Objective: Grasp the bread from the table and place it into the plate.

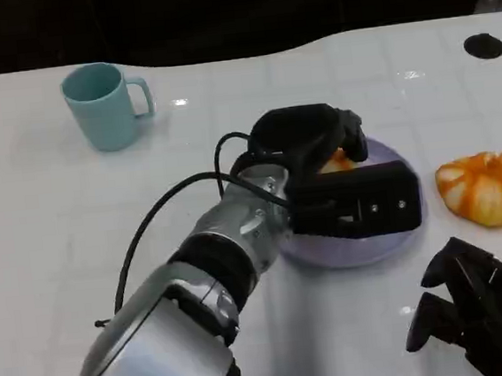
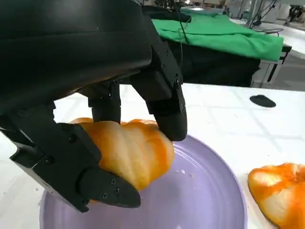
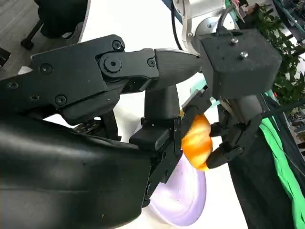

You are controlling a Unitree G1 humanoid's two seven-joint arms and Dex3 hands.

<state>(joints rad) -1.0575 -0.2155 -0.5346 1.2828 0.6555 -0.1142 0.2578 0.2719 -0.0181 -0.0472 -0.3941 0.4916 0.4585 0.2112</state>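
Over the purple plate (image 1: 390, 241) the left hand (image 1: 318, 141) grips the bread (image 2: 131, 150), a round orange bun with pale stripes, and holds it just above the plate's bottom, not yet set down. I judge the bread to be light and soft, so it can be squeezed out of shape; the fingers (image 2: 164, 102) hold it across its rounded sides, which seems the good place, and only a gentle grip is needed. A second bun of the same kind (image 1: 486, 185) lies on the tabletop (image 1: 59, 224) beside the plate, apart from it. The right hand (image 1: 484, 303) hovers near the front edge, holding nothing, with its fingers loosely apart. This tabletop is white, smooth and a little shiny. A light blue mug (image 1: 101, 105) stands far from the plate. Behind the tabletop a green cloth (image 2: 224, 33) covers another table.
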